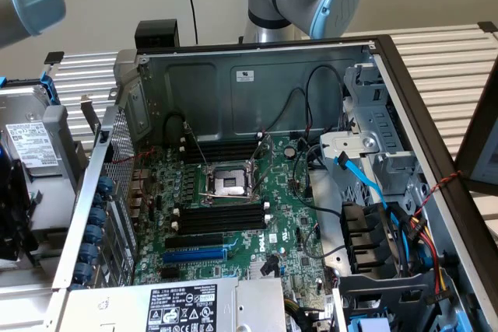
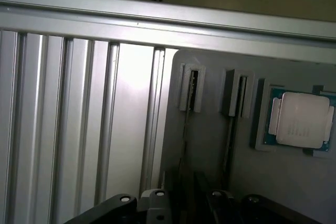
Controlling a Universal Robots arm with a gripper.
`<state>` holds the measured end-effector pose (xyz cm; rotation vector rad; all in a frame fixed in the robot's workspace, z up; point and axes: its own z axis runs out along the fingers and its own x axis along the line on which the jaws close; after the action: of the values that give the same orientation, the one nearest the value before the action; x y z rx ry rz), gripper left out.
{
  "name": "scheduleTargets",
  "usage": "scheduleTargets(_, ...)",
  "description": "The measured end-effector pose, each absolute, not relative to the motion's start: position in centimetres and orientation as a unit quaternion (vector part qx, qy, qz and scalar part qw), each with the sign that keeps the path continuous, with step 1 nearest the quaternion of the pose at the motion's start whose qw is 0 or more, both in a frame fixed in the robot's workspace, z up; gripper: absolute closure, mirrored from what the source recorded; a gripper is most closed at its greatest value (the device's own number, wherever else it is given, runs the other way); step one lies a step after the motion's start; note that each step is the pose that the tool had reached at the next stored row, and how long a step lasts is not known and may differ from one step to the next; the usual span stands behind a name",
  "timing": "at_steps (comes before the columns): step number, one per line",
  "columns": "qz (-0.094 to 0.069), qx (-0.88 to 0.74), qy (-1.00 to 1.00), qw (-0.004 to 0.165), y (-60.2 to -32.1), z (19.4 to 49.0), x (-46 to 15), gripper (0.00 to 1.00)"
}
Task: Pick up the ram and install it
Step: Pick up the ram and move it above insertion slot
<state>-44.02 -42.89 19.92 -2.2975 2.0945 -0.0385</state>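
Hovered with the pincer (image 2: pixel 186 208) above a grey tray (image 2: pixel 210 145) on the ribbed worktop (image 2: pixel 63 129), the ram (image 2: pixel 192 92) standing on edge in a tray slot straight ahead of the pincer. Could not tell the pincer's state, released or clenched. Noted a second stick (image 2: pixel 240 95) just beside the ram, a CPU (image 2: pixel 300 119) farther out on that side, and a motherboard (image 1: pixel 233 215) inside the open case (image 1: pixel 257 75).
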Motion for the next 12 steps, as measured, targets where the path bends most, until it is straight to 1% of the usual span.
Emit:
scheduleTargets(2, -0.012, -0.739, 0.674, 0.016, -42.89, 19.92, -44.02, 0.72)
scheduleTargets(3, -0.012, -0.739, 0.674, 0.016, -42.89, 19.92, -44.02, 0.79)
scheduleTargets(8, -0.012, -0.739, 0.674, 0.016, -42.89, 19.92, -44.02, 0.79)
scheduleTargets(9, -0.012, -0.739, 0.674, 0.016, -42.9, 19.92, -44.02, 0.81)
scheduleTargets(10, -0.012, -0.739, 0.674, 0.016, -42.89, 19.92, -44.02, 0.81)
scheduleTargets(11, -0.012, -0.739, 0.674, 0.016, -42.89, 19.92, -44.02, 0.87)
scheduleTargets(12, -0.012, -0.739, 0.674, 0.016, -42.89, 19.92, -44.02, 0.87)
